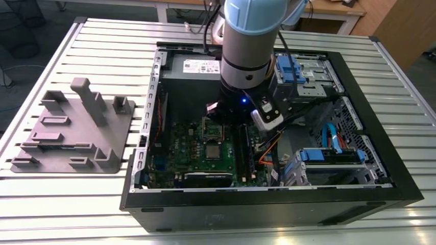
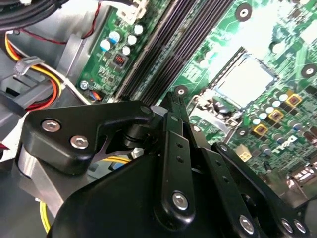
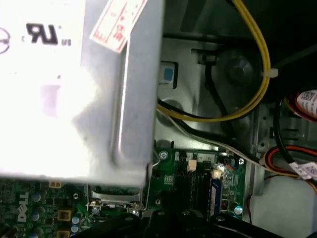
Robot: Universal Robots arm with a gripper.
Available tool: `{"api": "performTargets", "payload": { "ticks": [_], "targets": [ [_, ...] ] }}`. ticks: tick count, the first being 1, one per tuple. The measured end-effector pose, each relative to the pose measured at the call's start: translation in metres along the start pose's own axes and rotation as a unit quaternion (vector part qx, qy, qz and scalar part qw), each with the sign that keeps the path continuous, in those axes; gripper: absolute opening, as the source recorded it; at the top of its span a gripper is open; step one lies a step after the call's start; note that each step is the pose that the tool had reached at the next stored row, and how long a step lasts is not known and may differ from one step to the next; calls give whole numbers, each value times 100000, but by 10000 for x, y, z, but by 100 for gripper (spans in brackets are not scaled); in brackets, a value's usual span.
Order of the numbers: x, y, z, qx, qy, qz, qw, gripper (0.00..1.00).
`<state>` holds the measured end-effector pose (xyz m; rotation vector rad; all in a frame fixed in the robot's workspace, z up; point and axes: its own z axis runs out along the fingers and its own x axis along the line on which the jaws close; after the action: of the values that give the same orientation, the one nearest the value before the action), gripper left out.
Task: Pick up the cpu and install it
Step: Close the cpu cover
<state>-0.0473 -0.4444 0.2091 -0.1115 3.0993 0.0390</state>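
Observation:
The cpu (image 2: 246, 79) is a pale silver-grey square lying flat in the socket on the green motherboard (image 2: 277, 44); in the exterior view the cpu (image 1: 213, 151) sits just in front of the raised silver socket frame (image 1: 214, 131). My gripper (image 2: 171, 101) hangs above the board a short way from the socket, beside the dark memory slots (image 2: 168, 54). In the exterior view the gripper (image 1: 221, 115) is low inside the open computer case (image 1: 381, 168), over the back of the motherboard. Nothing is visibly held in it.
A grey plastic tray (image 1: 75, 138) with upright posts lies on the slatted table at the exterior view's left. Inside the case are the silver power supply (image 3: 59, 89), yellow and orange cables (image 3: 257, 59), and blue-clipped drive bays (image 1: 327, 155).

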Motion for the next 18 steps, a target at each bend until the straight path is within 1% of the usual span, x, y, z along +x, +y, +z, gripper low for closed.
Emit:
{"api": "performTargets", "payload": {
  "ticks": [4,7,8,11,12,16,18],
  "targets": [
    [-9,42,12,-15,19,-571,99998,11],
    [-10,60,25,-73,19,-1613,99987,11],
    [-9,60,24,-181,17,-1957,99981,11],
    [-9,62,25,-1037,-53,-2666,99959,11],
    [-9,62,25,-1173,-64,-2747,99955,11],
    [-10,62,26,-1209,-71,-2774,99954,11],
    [-13,74,27,-1208,-71,-2808,99953,11]
  ]
}}
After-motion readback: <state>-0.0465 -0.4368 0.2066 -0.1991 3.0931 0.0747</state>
